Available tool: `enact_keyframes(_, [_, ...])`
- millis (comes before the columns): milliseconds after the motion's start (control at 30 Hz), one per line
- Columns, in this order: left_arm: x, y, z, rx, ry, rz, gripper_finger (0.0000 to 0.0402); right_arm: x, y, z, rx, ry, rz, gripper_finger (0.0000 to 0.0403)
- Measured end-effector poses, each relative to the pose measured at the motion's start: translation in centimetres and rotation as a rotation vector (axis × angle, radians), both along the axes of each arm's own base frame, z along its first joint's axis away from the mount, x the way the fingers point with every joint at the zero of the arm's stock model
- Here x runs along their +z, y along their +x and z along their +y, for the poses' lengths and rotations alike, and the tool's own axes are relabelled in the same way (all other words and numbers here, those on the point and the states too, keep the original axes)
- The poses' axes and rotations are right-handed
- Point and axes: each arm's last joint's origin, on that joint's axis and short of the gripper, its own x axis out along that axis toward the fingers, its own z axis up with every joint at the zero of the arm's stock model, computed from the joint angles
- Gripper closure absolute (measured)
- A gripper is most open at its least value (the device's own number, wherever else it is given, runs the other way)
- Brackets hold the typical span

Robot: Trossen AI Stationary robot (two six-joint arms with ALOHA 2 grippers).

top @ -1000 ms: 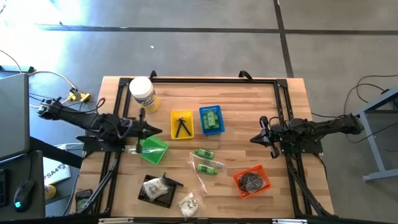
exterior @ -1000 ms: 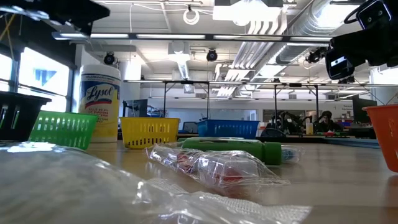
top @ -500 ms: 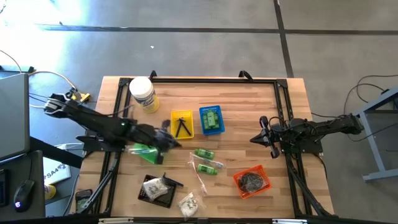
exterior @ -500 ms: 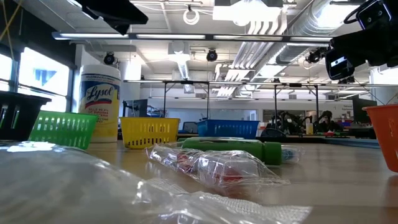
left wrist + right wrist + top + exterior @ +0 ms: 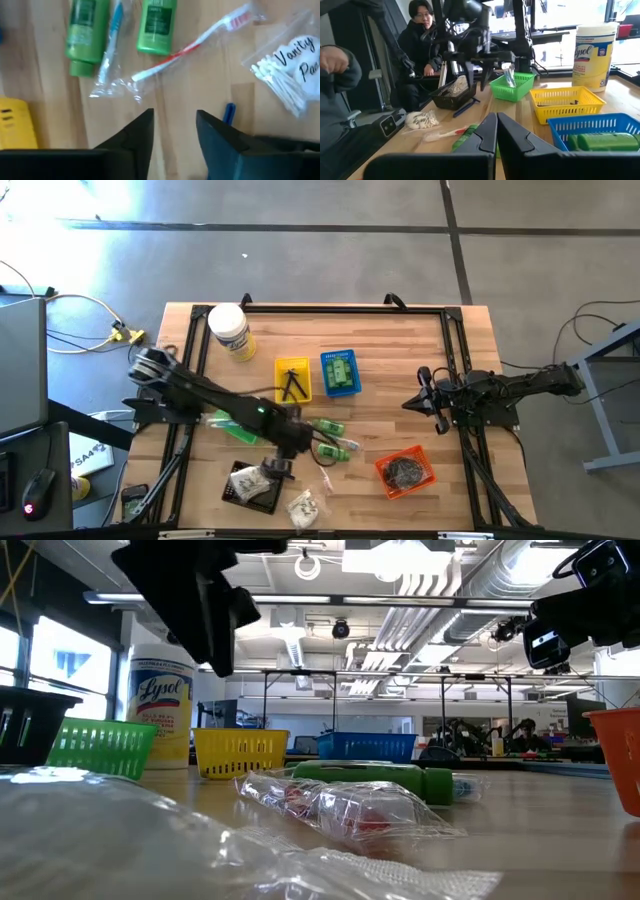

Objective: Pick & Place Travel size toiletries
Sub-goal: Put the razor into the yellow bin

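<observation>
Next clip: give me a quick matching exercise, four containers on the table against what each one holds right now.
Containers:
1. green basket
2. yellow basket
3. blue basket
4. orange basket

Contents:
a. green bottles
b. a heap of small dark pieces
c. a clear packet standing up in it
d. thin black pieces

Pairs: 1-c, 2-d, 3-a, 4-b
</observation>
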Motion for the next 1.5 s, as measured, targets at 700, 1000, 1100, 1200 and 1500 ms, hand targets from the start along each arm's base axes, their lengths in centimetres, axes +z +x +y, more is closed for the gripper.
enact_keyframes(700, [-5.7, 3.3, -6.6, 0.006, -0.084, 0.301, 0.0251, 0.1, 0.0, 0.1, 0.027, 0.043, 0.0, 0.0399])
enact_keyframes(1000, [-7.0, 3.2, -7.2, -0.017, -0.089, 0.344, 0.0251, 0.1, 0.0, 0.1, 0.027, 0.048, -0.005, 0.0399])
enact_keyframes(1100, [-7.0, 3.2, -7.3, -0.024, -0.096, 0.348, 0.0251, 0.1, 0.0, 0.1, 0.027, 0.048, -0.005, 0.0398])
enact_keyframes(1200, [-7.0, 3.2, -7.3, -0.023, -0.095, 0.348, 0.0251, 0.1, 0.0, 0.1, 0.027, 0.048, -0.005, 0.0398])
enact_keyframes(1500, [-8.2, 3.4, -7.2, -0.029, -0.055, 0.368, 0.0252, 0.1, 0.0, 0.1, 0.024, 0.044, -0.005, 0.0399])
